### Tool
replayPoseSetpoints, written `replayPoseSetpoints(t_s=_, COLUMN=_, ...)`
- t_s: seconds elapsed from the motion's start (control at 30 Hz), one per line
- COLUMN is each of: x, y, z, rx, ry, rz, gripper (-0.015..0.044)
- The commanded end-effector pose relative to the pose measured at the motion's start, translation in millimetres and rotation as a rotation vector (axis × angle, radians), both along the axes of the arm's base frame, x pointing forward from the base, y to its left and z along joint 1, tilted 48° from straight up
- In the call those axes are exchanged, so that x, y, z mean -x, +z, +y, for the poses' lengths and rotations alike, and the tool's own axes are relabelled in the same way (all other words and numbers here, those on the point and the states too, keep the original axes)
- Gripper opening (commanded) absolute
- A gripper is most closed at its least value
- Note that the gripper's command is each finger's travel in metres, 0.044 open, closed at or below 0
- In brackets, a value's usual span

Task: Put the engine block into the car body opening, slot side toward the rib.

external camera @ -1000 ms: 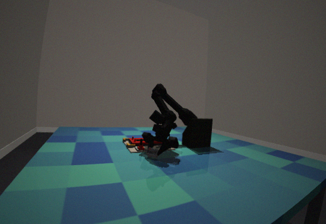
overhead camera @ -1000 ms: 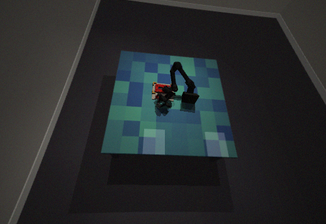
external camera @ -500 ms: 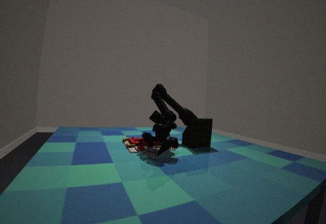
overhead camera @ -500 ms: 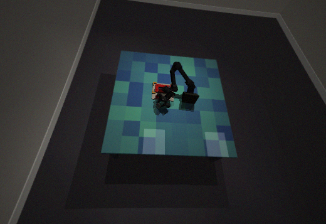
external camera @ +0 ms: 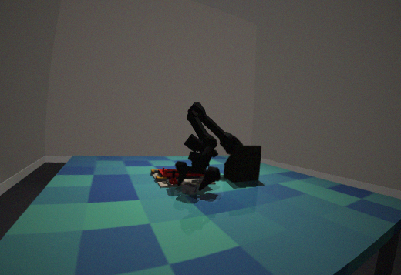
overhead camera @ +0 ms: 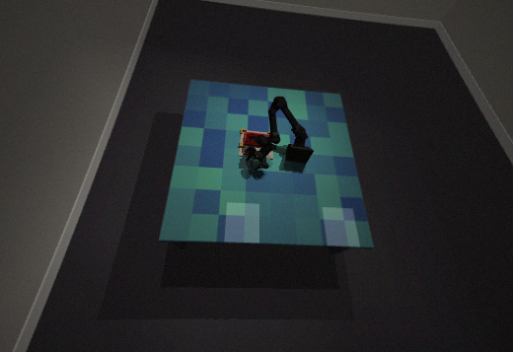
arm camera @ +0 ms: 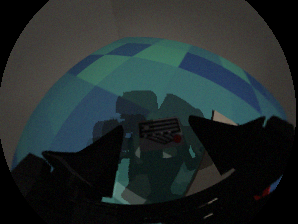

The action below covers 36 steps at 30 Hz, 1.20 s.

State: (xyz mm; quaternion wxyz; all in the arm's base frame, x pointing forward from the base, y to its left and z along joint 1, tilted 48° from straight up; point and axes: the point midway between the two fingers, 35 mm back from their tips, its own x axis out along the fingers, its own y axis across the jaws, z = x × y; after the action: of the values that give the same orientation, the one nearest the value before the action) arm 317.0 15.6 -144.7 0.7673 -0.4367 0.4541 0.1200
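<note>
1. End effector (overhead camera: 256,161) (external camera: 190,186) (arm camera: 156,123) is spread wide and low over the tabletop (overhead camera: 281,214) (external camera: 116,215) (arm camera: 95,112), with its two dark fingers well apart and nothing pinched between them.
2. Between and just beyond the fingertips, the wrist view shows the engine block (external camera: 190,189) (arm camera: 160,131), grey with a dark, striped face. It sits outside the opening in the car body, low down beside the pale board (overhead camera: 241,151) (external camera: 166,185) (arm camera: 205,180). Whether it touches the board's edge, I cannot tell; from the top, the end effector covers most of that spot.
3. The red car body (overhead camera: 255,133) (external camera: 166,172) lies on the pale board, which has yellow pieces (overhead camera: 243,130) (external camera: 152,172) along its edge. Part of the body is behind the arm, and the rib is too small and dark to make out.
4. A small red knob (external camera: 173,182) stands near one finger in the exterior view. A red spot also shows at a lower corner of the block in the wrist view; what it belongs to is unclear.
5. The black arm (overhead camera: 274,122) (external camera: 200,129) rises from its boxy base (overhead camera: 299,154) (external camera: 247,163), bends at a high elbow and reaches down beside the car body.
</note>
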Motion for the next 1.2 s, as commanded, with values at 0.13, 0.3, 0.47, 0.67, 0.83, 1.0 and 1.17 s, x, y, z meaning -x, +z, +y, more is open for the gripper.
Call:
replayPoseSetpoints(t_s=0.13, x=14, y=24, z=8, rx=0.003, ry=-0.008, rz=0.002, gripper=0.044)
replayPoseSetpoints(t_s=0.3, x=19, y=32, z=11, rx=0.003, ry=-0.008, rz=0.003, gripper=0.044)
replayPoseSetpoints(t_s=0.47, x=16, y=30, z=12, rx=0.0, ry=0.002, rz=-0.001, gripper=0.044)
replayPoseSetpoints(t_s=0.67, x=16, y=30, z=12, rx=0.0, ry=0.002, rz=-0.001, gripper=0.044)
replayPoseSetpoints(t_s=0.83, x=16, y=30, z=12, rx=0.0, ry=0.002, rz=-0.001, gripper=0.044)
replayPoseSetpoints(t_s=1.0, x=16, y=30, z=12, rx=0.0, ry=0.002, rz=-0.001, gripper=0.044)
replayPoseSetpoints(t_s=1.17, x=11, y=24, z=11, rx=-0.044, ry=-0.108, rz=0.017, gripper=0.044)
